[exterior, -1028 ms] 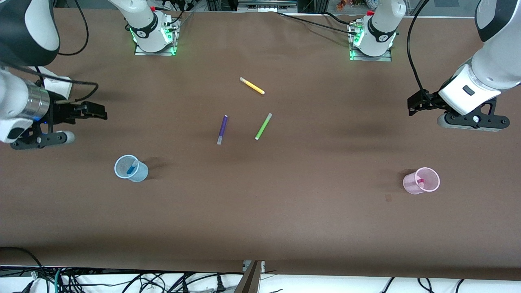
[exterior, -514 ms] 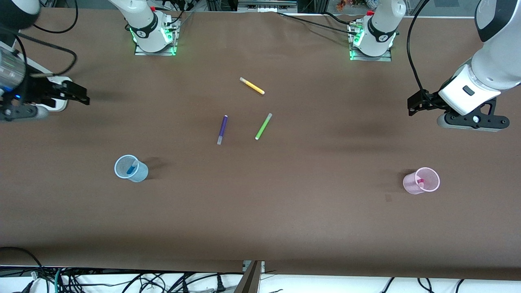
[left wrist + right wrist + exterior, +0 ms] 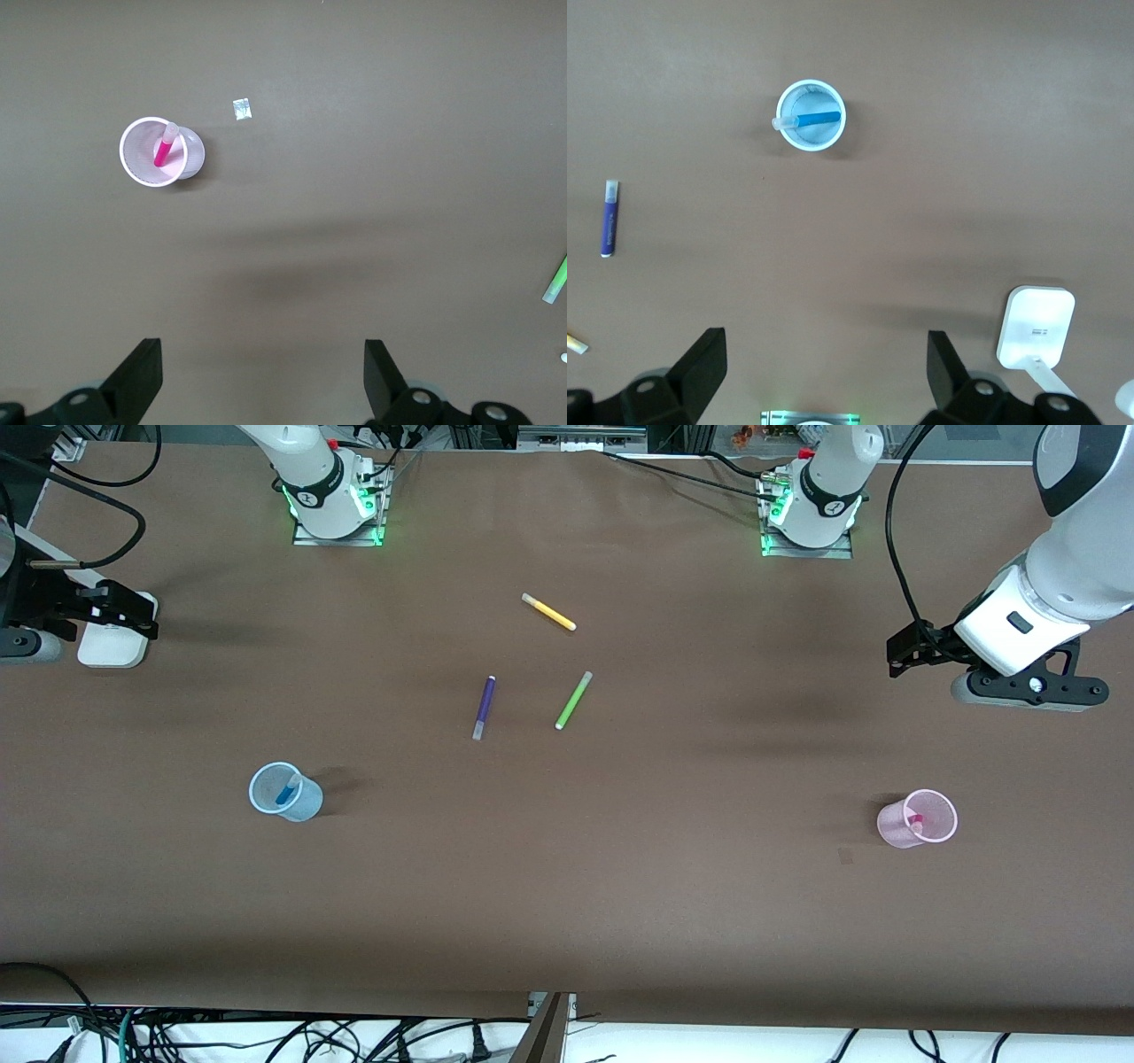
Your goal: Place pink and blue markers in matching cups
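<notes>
Two grippers hang over the brown worktop (image 3: 567, 886), left gripper (image 3: 263, 381) at three o'clock, right gripper (image 3: 826, 372) at nine, both with jaws spread and empty. At eight o'clock the blue cup (image 3: 285, 792) holds the blue marker (image 3: 286, 791); at four the pink cup (image 3: 918, 819) holds the pink marker (image 3: 165, 148).

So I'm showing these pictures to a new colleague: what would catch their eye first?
Probably the two cups: the blue cup toward the right arm's end of the table with the blue marker in it, and the pink cup toward the left arm's end holding the pink marker. Then the purple marker, green marker and yellow marker lying loose mid-table. The left gripper and right gripper hang open, holding nothing.
</notes>
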Motion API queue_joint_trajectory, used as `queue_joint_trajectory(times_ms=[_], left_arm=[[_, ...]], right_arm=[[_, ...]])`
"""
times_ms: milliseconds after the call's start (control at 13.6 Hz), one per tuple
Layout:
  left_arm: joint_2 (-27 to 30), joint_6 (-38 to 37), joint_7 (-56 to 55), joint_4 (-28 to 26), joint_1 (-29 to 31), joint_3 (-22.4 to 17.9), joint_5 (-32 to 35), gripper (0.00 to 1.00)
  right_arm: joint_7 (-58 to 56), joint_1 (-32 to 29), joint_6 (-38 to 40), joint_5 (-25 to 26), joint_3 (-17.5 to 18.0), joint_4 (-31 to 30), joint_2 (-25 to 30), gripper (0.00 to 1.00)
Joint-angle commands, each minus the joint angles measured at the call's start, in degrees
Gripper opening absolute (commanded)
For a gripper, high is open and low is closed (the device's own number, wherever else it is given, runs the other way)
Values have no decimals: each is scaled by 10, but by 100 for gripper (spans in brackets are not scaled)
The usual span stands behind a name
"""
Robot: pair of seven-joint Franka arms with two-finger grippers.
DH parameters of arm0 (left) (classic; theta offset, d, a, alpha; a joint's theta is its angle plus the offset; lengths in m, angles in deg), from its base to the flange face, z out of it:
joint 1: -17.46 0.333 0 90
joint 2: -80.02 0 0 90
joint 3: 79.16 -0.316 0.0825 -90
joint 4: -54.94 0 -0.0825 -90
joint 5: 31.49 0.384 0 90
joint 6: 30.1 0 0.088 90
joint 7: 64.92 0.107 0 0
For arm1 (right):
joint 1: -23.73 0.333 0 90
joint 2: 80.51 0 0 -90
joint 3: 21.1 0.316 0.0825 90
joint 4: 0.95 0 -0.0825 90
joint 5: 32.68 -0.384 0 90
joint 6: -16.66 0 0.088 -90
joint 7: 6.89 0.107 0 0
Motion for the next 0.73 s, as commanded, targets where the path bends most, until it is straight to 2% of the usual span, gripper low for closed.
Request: queue_joint_trajectory(times_ms=[0,367,514,661], left_arm=[[-3,-4,3,9,2,2,-7,100],[-4,-4,4,10,2,1,-5,100],[-4,-4,4,10,2,1,-2,100],[-7,-4,4,12,2,1,0,100]], right_arm=[[9,-2,14,-11,2,3,4,100],[12,-3,24,-11,1,6,3,100],[67,-2,32,-18,1,10,2,100],[63,-2,32,-20,2,11,-2,100]])
